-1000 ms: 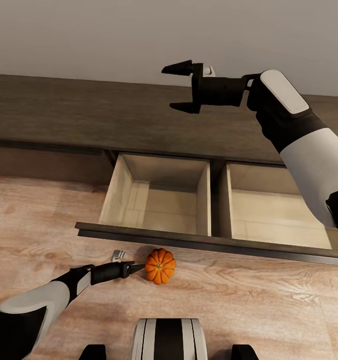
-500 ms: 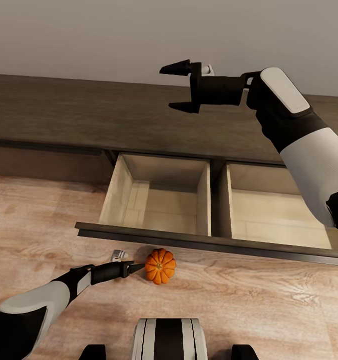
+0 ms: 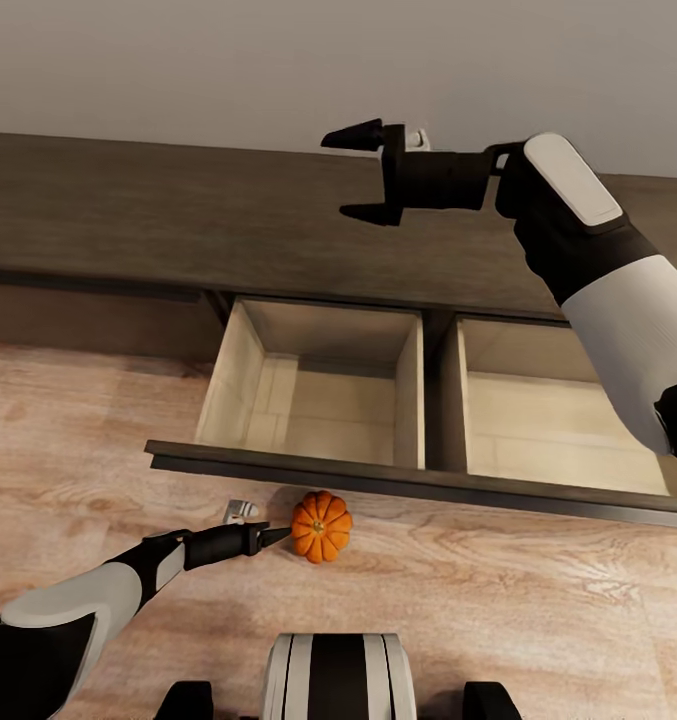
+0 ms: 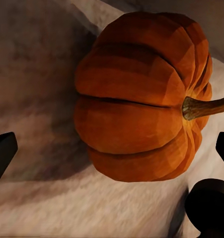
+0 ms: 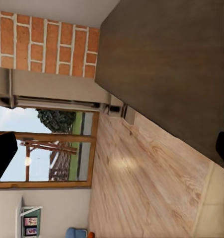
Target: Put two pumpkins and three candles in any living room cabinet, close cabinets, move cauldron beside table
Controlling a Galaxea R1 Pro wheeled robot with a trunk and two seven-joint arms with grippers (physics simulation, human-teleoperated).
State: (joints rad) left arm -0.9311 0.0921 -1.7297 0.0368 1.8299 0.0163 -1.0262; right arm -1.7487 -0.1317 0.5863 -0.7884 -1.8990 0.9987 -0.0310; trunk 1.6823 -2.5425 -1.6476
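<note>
Left gripper (image 3: 268, 531), jaws wide, nears our floor-bound pumpkin (image 3: 320, 526); cabinet (image 3: 128, 225) drawers open and empty, so storing is barely begun.

L arm low w/ left gripper (image 3: 268, 532) open, R arm raised w/ right gripper (image 3: 363, 175) open.
</note>
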